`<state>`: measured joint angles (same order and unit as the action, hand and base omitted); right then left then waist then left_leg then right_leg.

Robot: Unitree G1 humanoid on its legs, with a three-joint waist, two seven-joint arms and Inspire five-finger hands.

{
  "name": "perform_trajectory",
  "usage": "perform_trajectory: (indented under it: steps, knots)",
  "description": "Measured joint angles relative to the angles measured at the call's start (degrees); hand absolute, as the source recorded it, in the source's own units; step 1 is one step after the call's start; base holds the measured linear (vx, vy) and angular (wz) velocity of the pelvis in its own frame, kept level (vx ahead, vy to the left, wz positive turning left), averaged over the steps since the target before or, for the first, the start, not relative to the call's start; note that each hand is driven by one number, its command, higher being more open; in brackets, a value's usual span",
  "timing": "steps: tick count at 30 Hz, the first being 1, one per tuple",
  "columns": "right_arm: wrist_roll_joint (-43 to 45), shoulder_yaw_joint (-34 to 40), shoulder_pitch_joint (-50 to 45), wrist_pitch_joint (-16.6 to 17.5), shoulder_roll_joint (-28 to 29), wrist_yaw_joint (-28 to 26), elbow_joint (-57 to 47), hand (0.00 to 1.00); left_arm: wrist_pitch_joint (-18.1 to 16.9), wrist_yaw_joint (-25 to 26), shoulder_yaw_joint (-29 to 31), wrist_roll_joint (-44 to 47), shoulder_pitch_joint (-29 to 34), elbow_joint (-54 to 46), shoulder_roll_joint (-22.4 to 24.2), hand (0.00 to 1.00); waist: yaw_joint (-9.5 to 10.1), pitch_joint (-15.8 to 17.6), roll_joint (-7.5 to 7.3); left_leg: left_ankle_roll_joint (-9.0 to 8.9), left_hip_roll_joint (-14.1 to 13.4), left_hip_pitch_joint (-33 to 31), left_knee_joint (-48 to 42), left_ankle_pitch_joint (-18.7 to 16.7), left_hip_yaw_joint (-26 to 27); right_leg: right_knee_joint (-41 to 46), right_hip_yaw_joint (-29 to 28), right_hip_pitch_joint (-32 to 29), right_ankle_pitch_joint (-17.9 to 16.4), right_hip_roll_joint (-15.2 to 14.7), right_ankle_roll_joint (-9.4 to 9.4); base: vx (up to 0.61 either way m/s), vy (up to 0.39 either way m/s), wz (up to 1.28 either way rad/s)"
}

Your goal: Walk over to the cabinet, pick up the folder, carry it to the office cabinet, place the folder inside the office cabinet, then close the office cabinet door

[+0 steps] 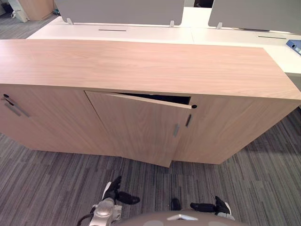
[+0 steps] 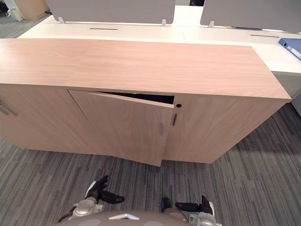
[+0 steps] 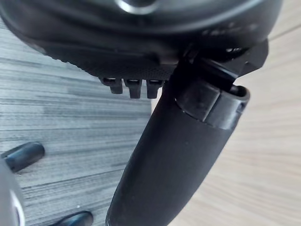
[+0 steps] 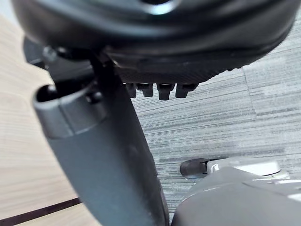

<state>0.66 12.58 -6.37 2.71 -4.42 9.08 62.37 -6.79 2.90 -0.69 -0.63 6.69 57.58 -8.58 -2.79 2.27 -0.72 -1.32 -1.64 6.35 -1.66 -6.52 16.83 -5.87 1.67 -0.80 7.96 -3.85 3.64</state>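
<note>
The wooden office cabinet [image 1: 141,66] stands right in front of me. Its middle door [image 1: 136,127] is ajar, swung out a little at its right edge, with a dark gap above it. A blue folder [image 1: 294,45] lies on the white desk behind the cabinet, at the far right edge. My left hand [image 1: 115,192] hangs low over the carpet, open and holding nothing. My right hand [image 1: 207,206] is also low, open and empty. Both hands are well short of the door. The inside of the cabinet is hidden.
White desks [image 1: 141,32] with grey divider screens [image 1: 117,10] run behind the cabinet. A slim handle [image 1: 175,130] sits on the ajar door, and another handle [image 1: 188,120] on the door to its right. Grey striped carpet [image 1: 56,188] lies between me and the cabinet.
</note>
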Motion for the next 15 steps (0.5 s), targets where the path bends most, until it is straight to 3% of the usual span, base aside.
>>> perform_trajectory:
  steps: [5,15]
  knots:
    - [1.7,0.5,0.3,-0.2,-0.1,-0.4,1.0,1.00,1.0,-0.1,3.3,-0.1,1.0,1.5,0.3,1.00,1.02,-0.2,-0.08,0.17,0.2,0.5,0.5,0.1,-0.2,0.0,0.3,0.3,-0.3,-0.3,0.13,0.00,-0.008,0.02]
    - [1.7,3.1,1.4,-0.9,0.2,-1.4,1.6,1.00,2.5,-0.7,9.9,-0.2,0.9,4.5,1.4,1.00,1.16,-0.4,-0.08,0.38,0.6,1.5,2.1,0.3,-1.8,0.1,2.3,1.6,-1.1,-0.4,0.44,0.02,-0.024,0.09]
